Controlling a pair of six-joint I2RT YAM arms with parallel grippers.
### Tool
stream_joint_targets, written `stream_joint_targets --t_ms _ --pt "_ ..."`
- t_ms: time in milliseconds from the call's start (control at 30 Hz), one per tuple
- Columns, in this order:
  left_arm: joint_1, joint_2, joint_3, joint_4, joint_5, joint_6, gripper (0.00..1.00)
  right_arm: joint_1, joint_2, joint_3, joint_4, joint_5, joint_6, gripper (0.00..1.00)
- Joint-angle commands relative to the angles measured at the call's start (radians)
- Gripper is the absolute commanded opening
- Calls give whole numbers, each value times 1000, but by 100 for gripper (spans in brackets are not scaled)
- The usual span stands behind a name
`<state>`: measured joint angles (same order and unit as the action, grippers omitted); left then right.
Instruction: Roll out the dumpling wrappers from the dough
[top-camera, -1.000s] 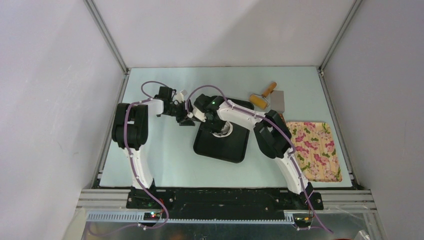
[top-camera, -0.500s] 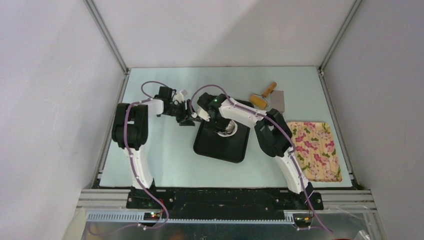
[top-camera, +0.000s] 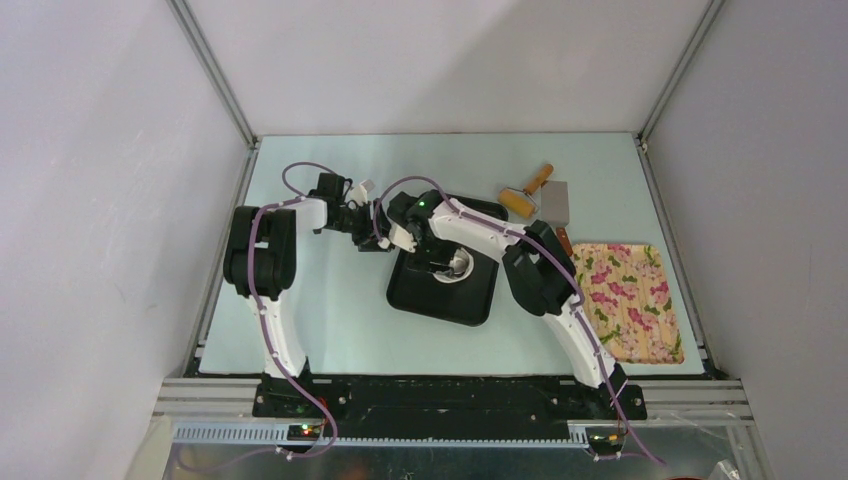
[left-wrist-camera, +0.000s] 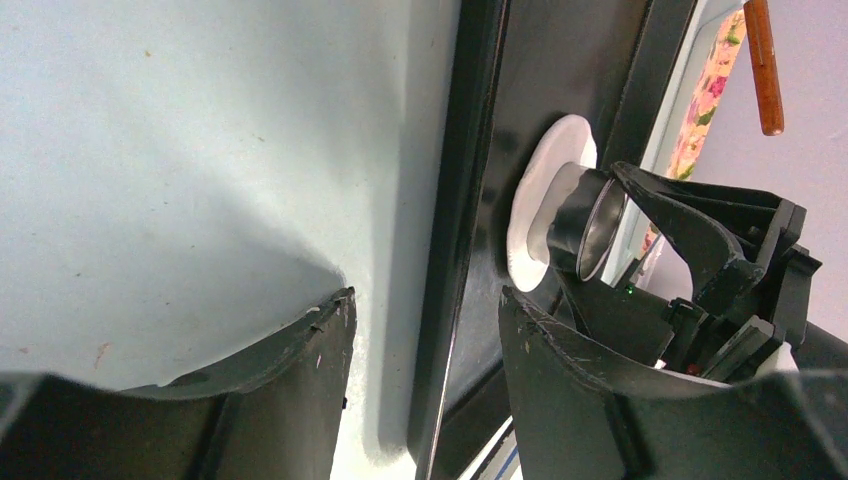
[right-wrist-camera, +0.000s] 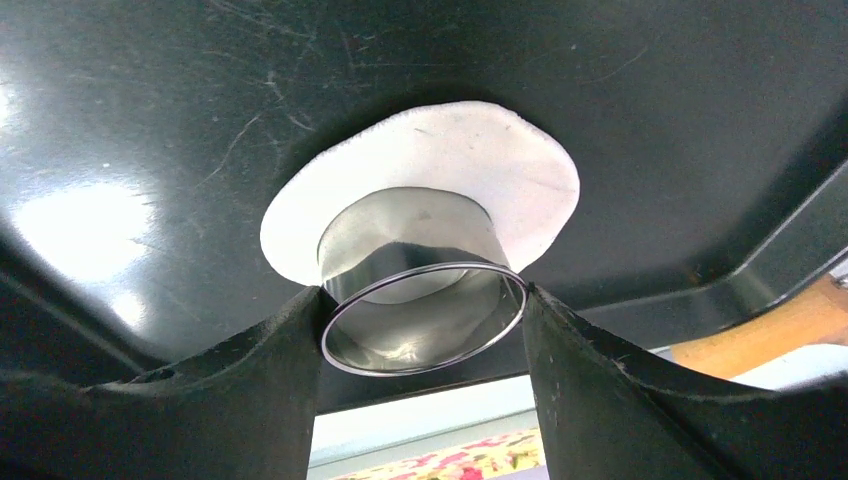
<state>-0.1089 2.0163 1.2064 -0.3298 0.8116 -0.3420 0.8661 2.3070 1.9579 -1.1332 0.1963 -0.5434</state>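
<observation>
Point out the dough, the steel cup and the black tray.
dough (right-wrist-camera: 500, 170): right wrist view, on the flattened white disc's bare top, right of the cup.
steel cup (right-wrist-camera: 405, 225): right wrist view, on its outer wall.
black tray (right-wrist-camera: 200, 90): right wrist view, on its bare floor.

At middle of table (top-camera: 330, 310), tray (top-camera: 455, 300). In tray, toward its back — dough (right-wrist-camera: 505, 170), with cup (right-wrist-camera: 410, 235) on top. Behind-right of tray, roller (top-camera: 518, 201) just left of scraper (top-camera: 557, 203); mat (top-camera: 630, 300) right of tray, by table's right edge, before scraper.
</observation>
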Motion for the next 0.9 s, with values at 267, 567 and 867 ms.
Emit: stream_joint_targets --t_ms 267,567,867 --pt "12 22 8 -3 -57 13 61 -10 -89 -54 68 -211 57 89" --pt "11 21 8 -4 -56 13 62 -29 -175 -57 90 -165 71 99" --pt "12 27 13 -5 -51 13 62 -116 -467 -408 392 -341 71 99"
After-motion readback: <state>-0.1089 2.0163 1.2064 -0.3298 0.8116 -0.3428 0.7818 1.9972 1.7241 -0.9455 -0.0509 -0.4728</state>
